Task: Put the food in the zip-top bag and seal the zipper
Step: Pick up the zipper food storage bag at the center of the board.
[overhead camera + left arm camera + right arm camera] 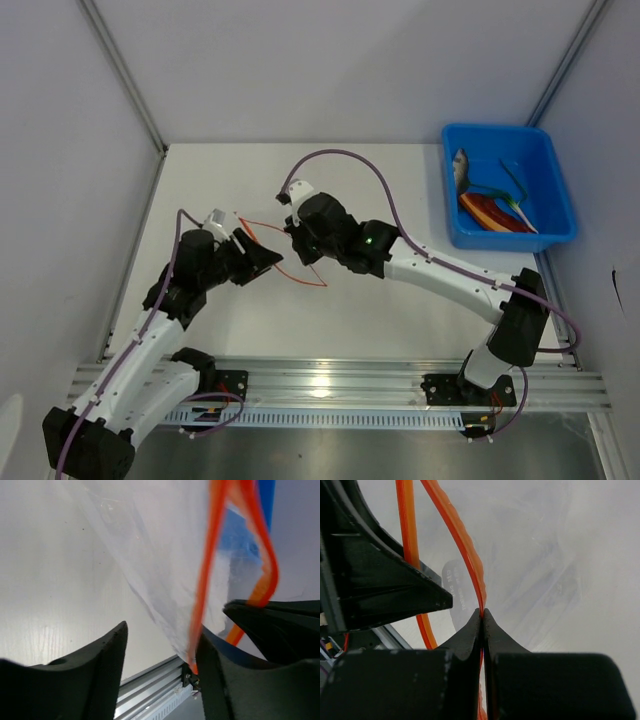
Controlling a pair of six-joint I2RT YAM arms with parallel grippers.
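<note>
**Bag.** The bag [545,565] was found at centre-left of the top view, held over the table [400,180] between the 2 grippers. Its zipper [201,605] was noted parted, with the 2 orange-red strips spread into a loop.

**Right gripper.** The right gripper [296,238] was found pressed together. In the right wrist view, at lower centre, its fingers [465,640] were seen flat against each other, with 1 zipper strip pinched between the tips. The 2nd strip was recorded at the upper left of that view, passing behind the dark body of the other arm's tool.

**Left gripper.** The left gripper [262,258] was found spread. In the left wrist view a wide gap was seen between its fingers [100,665]. A strip was seen running down to just beside the finger at lower right. Whether the two were touching could not be told.

**Food.** The food was recorded in the blue tray [497,129] at the upper right of the top view, well apart from the bag.
- The fish [460,170] was seen at the tray's left.
- The bun [492,213] was seen toward the tray's lower edge.
- The leaf strips [515,183] were seen just above the bun.
</note>
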